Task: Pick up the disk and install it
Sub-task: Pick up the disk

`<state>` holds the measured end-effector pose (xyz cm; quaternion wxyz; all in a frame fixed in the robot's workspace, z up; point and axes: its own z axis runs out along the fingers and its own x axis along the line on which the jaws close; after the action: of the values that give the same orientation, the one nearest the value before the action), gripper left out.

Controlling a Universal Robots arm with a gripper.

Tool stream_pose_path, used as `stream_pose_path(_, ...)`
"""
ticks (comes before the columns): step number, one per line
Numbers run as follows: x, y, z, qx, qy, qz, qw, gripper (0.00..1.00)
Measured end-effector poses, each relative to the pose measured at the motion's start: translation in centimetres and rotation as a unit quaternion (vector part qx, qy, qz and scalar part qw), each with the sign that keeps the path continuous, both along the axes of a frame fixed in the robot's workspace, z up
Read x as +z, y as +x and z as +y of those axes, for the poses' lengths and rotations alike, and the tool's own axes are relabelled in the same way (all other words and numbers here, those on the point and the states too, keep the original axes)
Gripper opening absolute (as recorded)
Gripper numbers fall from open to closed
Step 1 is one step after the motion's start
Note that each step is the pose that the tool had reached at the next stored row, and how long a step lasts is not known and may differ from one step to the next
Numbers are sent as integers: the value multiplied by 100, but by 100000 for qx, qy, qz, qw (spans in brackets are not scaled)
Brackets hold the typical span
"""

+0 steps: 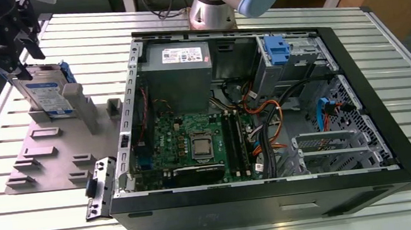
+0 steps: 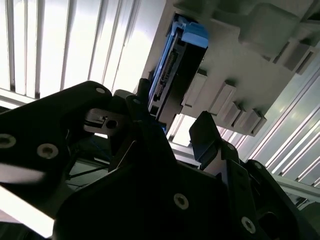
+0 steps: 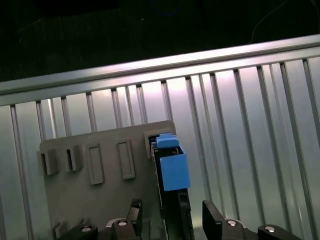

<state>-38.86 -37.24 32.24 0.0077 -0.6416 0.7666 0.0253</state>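
The disk (image 1: 42, 93) is a silver drive with a white-and-blue label and blue rails. It stands on edge in a slot of the grey holder plate (image 1: 53, 156) at the exterior view's left. My gripper (image 1: 22, 63) hangs right over its upper end. In the first wrist view the gripper (image 3: 171, 212) is open, one black finger (image 3: 134, 214) on each side of the disk (image 3: 172, 165), with gaps showing. In the second wrist view the gripper (image 2: 172, 107) likewise straddles the disk (image 2: 172, 70).
An open black computer case (image 1: 273, 201) lies on the slatted metal table (image 1: 392, 37), with the grey power supply (image 1: 175, 73), motherboard (image 1: 193, 144) and a silver cage with a blue latch (image 1: 278, 50) inside. The arm's base (image 1: 215, 8) stands behind the case.
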Motion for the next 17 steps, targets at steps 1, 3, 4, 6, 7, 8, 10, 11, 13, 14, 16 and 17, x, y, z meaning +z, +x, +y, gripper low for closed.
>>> stream_pose_path(1, -16, 0, 0, 149, 0, 3, 100000, 59)
stream_pose_path(3, -43, 0, 0, 355, 0, 2, 99999, 59)
stream_pose_path(4, -56, 0, 0, 447, 0, 2, 99999, 59)
stream_pose_path(6, -81, 0, 0, 636, 3, -3, 99998, 59)
stream_pose_path(7, -94, 0, 0, 738, 3, 2, 99997, 59)
stream_pose_path(8, -104, 0, 0, 841, 12, 0, 99996, 59)
stream_pose_path(10, -117, 0, 1, 1039, 64, 4, 99995, 59)
stream_pose_path(11, -124, 0, 1, 1151, 98, 2, 99993, 59)
stream_pose_path(13, -142, 0, 0, 1417, 160, -4, 99990, 59)
stream_pose_path(14, -151, 0, 0, 1556, 180, 0, 99988, 59)
stream_pose_path(16, -168, 0, 0, 1852, 198, 2, 99983, 59)
stream_pose_path(17, -169, 0, 0, 2000, 193, 11, 99980, 59)
